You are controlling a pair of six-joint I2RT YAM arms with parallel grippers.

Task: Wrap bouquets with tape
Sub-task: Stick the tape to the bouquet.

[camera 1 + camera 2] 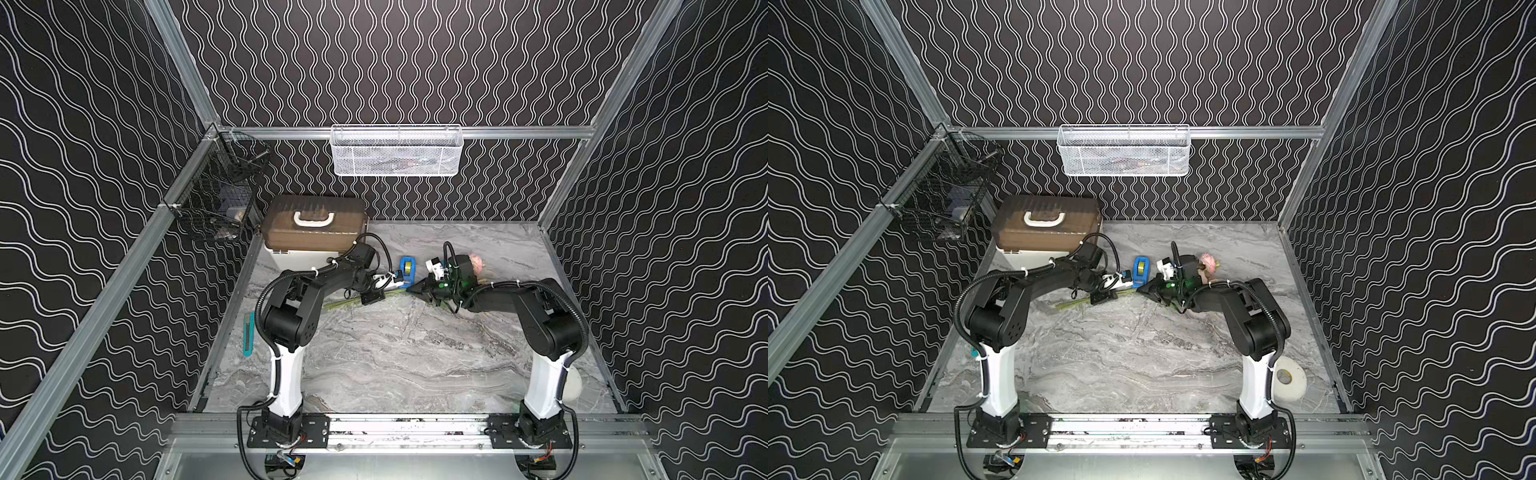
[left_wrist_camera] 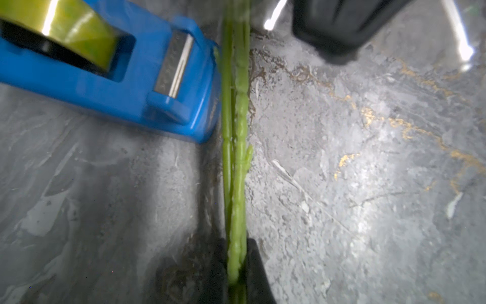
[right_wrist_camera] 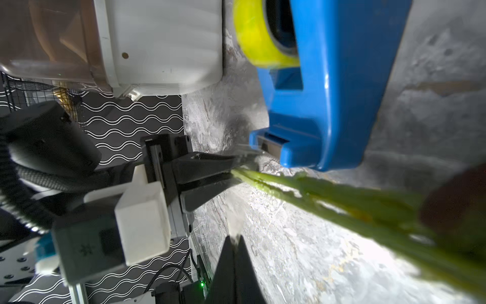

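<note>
1. Left gripper (image 2: pixel 236 268): clamped on the green stems (image 2: pixel 235 126) of the bouquet (image 1: pixel 1207 263), low over the table (image 1: pixel 395 361).
2. Right gripper (image 3: pixel 233 246): jaws pressed together just beside the stems. A see-through strip of tape can be made out between them.
3. Bouquet: lying across the table between the two arms. Its pink blooms (image 1: pixel 476 262) are largely hidden behind the right arm in both top views.
4. Tape (image 2: pixel 73 29): on its roll in the blue dispenser (image 2: pixel 126 89), whose cutter end touches or almost touches the stems. Clear tape shows at the stems by the left fingertips, so wrapping is judged under way.
5. Risk: the thin stems may slide or splay in the single clamp once tape pulls on them.
6. Risk: the dispenser looks light and may skid or tip if the stems push it, or if tape is drawn while nothing holds it down.
</note>
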